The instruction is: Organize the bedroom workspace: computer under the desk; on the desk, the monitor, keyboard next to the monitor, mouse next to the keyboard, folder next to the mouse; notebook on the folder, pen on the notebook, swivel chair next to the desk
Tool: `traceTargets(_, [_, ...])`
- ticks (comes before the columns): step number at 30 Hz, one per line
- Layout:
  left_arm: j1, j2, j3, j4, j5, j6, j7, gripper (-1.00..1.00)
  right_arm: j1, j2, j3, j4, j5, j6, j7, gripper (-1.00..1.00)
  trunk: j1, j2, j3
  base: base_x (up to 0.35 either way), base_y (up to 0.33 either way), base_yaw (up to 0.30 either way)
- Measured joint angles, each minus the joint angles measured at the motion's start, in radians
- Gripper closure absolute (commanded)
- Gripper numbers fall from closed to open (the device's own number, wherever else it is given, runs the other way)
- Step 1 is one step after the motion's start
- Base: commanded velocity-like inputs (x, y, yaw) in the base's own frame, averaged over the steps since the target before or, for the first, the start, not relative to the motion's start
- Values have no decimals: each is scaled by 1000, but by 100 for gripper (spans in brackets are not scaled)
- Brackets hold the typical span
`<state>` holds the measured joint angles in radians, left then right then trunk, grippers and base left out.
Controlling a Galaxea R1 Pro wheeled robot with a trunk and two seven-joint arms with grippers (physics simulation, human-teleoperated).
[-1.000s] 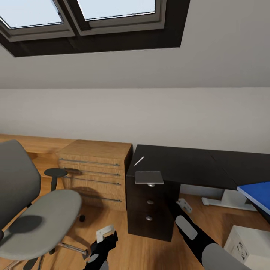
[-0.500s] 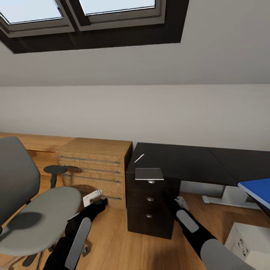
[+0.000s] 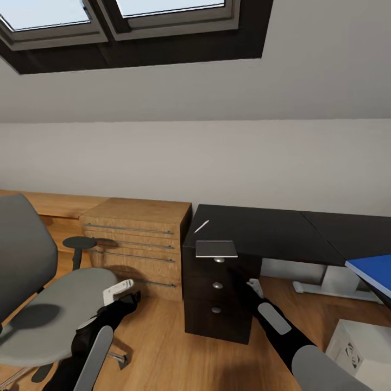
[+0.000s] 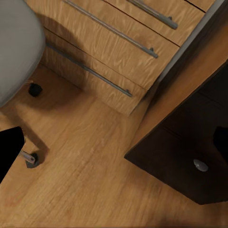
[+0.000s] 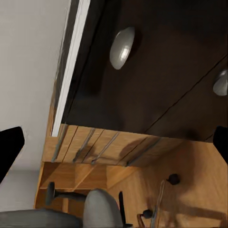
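An attic bedroom workspace, mid-tidy: the notebook (image 3: 216,248) lies at the near corner of the black tabletop (image 3: 271,233), above a stack of black drawers (image 3: 217,296), with the white pen (image 3: 201,227) just behind it and apart from it. The blue folder (image 3: 372,271) already sits on the tabletop at far right, well apart from both, and the corner of the white computer (image 3: 361,350) shows on the floor below it. The grey chair (image 3: 49,309) stands at left, its seat bare, beside a light wood drawer unit (image 3: 136,244).

The left gripper (image 3: 120,288) hangs low beside the seat's front edge; whether its fingers are spread or pressed together cannot be told. The right gripper (image 3: 253,284) is raised before the drawers, below the tabletop's edge, its fingers' state likewise unclear. In the right wrist view a drawer knob (image 5: 121,47) looms close.

With the folder placed, the step in hand appears to be fetching the notebook. Done well, the right arm would rise clear of the tabletop's edge before reaching in, then pinch the notebook by its overhanging near edge rather than pressing down on it. Care is needed not to nudge the pen, which could roll off the glossy top.
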<state>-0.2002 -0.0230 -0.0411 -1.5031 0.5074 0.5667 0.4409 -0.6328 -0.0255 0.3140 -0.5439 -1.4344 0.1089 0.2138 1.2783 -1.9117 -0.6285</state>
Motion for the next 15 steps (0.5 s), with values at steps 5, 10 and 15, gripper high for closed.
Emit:
traceTargets(5, [1,3,-3,18,-1,-2,-2,-100,0,-1,5,0,4,1,110,-100,0,0,0,18,0,0])
traceTargets(10, [1,3,-4,22,-1,-3,-3,-100,0,-1,7,9,4,1,119,-100,0,0,0,116,0,0])
traceTargets(15, [1,3,-4,29,-1,-4,-3,-100,0,0,7,10,5,1,118,-100,0,0,0,144,0,0])
